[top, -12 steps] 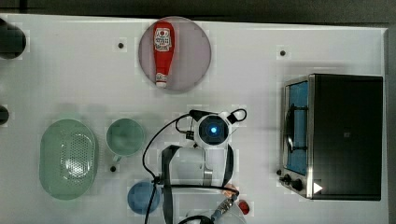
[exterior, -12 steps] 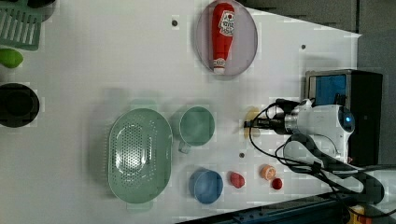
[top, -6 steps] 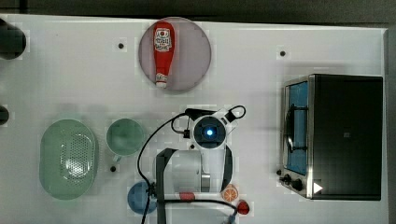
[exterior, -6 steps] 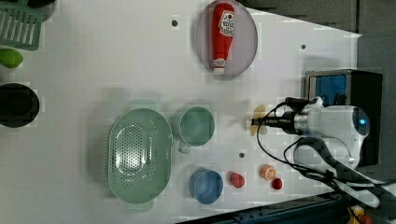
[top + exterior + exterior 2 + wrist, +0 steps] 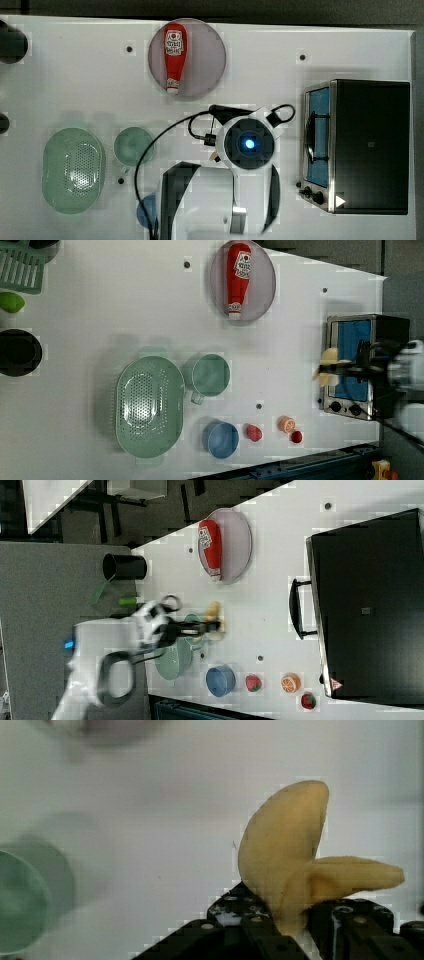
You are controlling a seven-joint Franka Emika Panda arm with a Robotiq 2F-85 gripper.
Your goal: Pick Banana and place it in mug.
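My gripper (image 5: 295, 920) is shut on the pale-yellow banana (image 5: 290, 855), which sticks out from between the black fingers. The banana (image 5: 327, 367) hangs off the table in the gripper (image 5: 334, 369), in front of the toaster oven in the left view. In the right view the banana (image 5: 214, 619) sits at the gripper (image 5: 212, 626), just past the mug (image 5: 194, 621). The dull-green mug (image 5: 133, 145) stands upright and empty beside the colander, apart from the arm's wrist (image 5: 248, 144). It also shows in the left view as the mug (image 5: 211, 375).
A pale-green colander (image 5: 149, 407) lies next to the mug. A blue bowl (image 5: 220, 439), two red toy fruits (image 5: 253, 432) and an orange one (image 5: 286, 424) sit near the table's edge. A ketchup bottle (image 5: 174, 55) lies on a grey plate (image 5: 207, 55). A toaster oven (image 5: 362, 145) stands at the top view's right.
The gripper closed on the banana and rose with it off the table. The wrist looks larger in the top view, and the banana has shifted toward the left view's right.
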